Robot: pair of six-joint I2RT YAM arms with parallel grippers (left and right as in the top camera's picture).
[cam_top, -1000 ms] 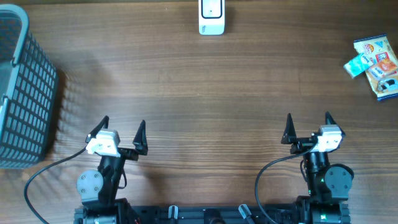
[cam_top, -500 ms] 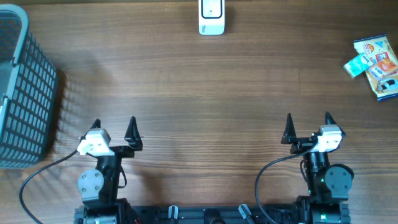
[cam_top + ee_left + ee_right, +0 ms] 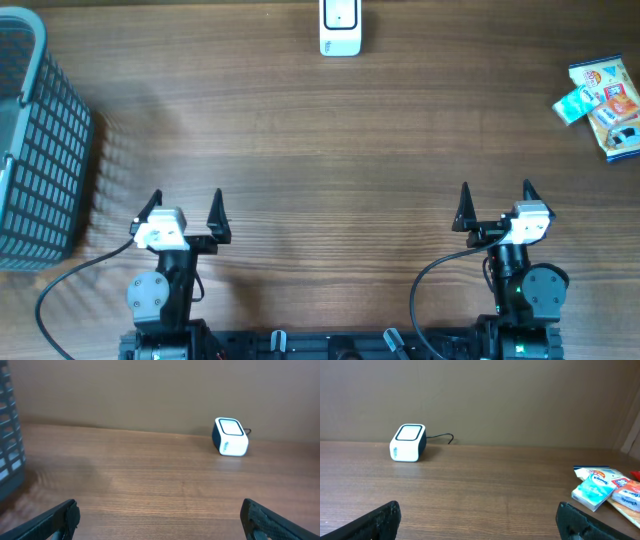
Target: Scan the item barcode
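Observation:
A white barcode scanner [image 3: 340, 27] stands at the far middle edge of the table, also visible as the scanner [image 3: 230, 436] and the scanner [image 3: 408, 442]. A small pile of packaged items [image 3: 604, 105] lies at the far right; a teal packet [image 3: 592, 492] sits on its near side. My left gripper [image 3: 185, 204] is open over bare wood near the front left, its jaws wide and empty [image 3: 160, 519]. My right gripper [image 3: 495, 198] is open near the front right, nothing between its fingers [image 3: 480, 520]. Both are far from the items.
A grey mesh basket [image 3: 35, 140] stands at the left edge of the table, its wall showing at the basket [image 3: 7, 440]. A cable [image 3: 440, 437] runs from the scanner's back. A plain wall rises behind the table's far edge.
The left gripper swung left, then came partly back to the right. The right arm has not moved.

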